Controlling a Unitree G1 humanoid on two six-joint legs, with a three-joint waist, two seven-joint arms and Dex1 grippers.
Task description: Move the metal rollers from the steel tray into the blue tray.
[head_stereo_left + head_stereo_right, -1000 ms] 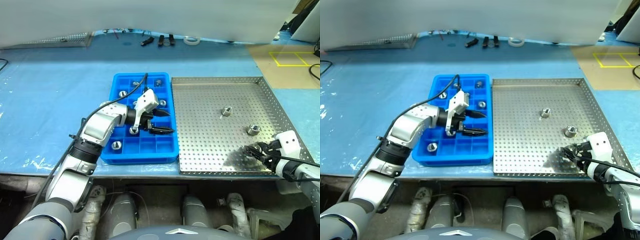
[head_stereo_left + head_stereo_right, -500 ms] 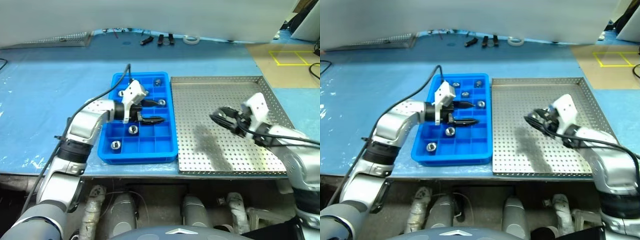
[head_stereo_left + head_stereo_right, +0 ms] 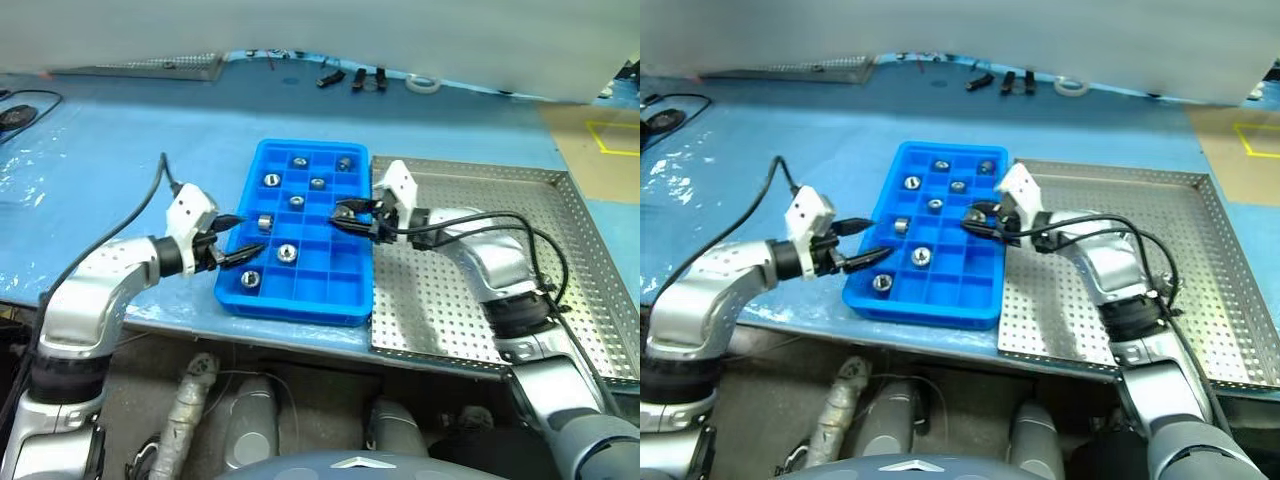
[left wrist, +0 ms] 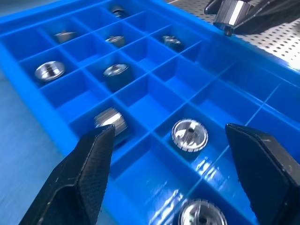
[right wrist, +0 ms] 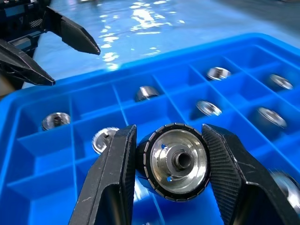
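Observation:
The blue tray (image 3: 292,308) sits left of the steel tray (image 3: 590,290) and holds several metal rollers (image 3: 287,253) in its compartments. Over the blue tray's right side, my right gripper (image 3: 345,214) is shut on one roller (image 5: 177,161), whose knurled rim sits between the two fingers (image 5: 115,183) above the compartments. My left gripper (image 3: 248,235) stands open at the tray's left edge with nothing between its fingers (image 4: 89,173). The left wrist view looks across the compartments to the held roller (image 4: 229,11).
Dark small tools (image 3: 365,78) and a white tape roll (image 3: 425,83) lie at the far edge of the blue-covered table. A black cable (image 3: 20,112) lies far left. The table's front edge runs just below both trays.
My right gripper has swung from the steel tray's front right corner across to the blue tray, carrying a roller. My left gripper has drawn back leftward to the tray's edge. The camera has shifted.

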